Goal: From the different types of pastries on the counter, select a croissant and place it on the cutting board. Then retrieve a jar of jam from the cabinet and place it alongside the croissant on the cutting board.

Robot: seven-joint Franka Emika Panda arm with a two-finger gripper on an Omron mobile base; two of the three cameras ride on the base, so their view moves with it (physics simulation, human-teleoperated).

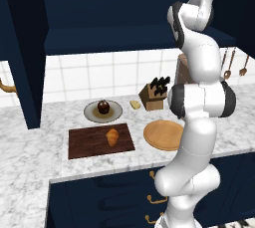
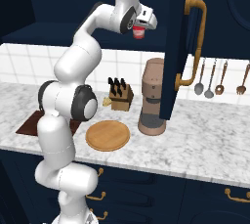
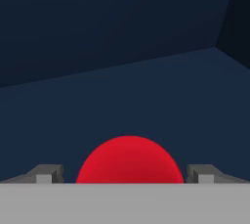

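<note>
**Jam jar in the open pincer at the cabinet; croissant on the board**

Nearest along the front of the marbled worktop lie the dark cutting board and, to its right, a round tan wooden plate. The croissant rests on the board's right half. Behind the board a grey plate carries the dark brown round pastry; the pale yellow bun lies just right of it, beside a knife block. A brown coffee machine stands further right, with utensils hanging on the tiled wall. Up at the navy cabinet, beside its open door, the pincer is open around the jar of jam; in the hand view the red jar sits between the two fingertips, still standing on the shelf.
</note>
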